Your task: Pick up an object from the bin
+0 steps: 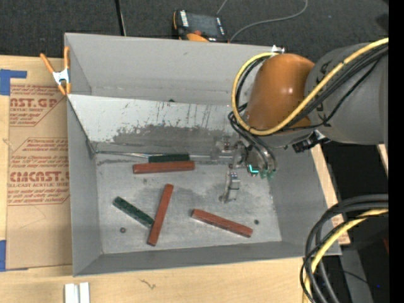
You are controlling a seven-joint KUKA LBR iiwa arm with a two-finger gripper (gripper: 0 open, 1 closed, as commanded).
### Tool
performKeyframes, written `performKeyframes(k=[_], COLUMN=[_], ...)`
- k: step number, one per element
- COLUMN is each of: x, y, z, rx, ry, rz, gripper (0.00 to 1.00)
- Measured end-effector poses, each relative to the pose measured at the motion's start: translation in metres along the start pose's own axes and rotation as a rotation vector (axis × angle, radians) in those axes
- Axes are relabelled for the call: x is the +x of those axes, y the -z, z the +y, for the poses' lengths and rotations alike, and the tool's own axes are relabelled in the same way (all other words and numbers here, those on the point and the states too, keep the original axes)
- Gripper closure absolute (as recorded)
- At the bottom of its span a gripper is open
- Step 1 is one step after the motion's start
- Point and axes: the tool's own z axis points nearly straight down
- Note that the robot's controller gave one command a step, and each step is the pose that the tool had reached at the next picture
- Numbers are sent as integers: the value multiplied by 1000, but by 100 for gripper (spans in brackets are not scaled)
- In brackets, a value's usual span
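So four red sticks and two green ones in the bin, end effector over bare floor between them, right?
Three red sticks, not four, per the camera view: back red stick, left red stick, front red stick. The rest holds: back green stick, left green stick, end effector over bare bin floor.

Black-and-orange corded device [198, 24] at top
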Motion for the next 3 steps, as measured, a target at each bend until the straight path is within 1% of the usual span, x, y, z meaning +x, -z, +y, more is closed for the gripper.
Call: performKeyframes(k=[1,2,3], x=[74,70,61], y=[-94,-89,73], z=[-29,-28,-23], rx=[0,0,1], ry=[56,58,74], rz=[2,-6,-15], gripper=[0,100,100])
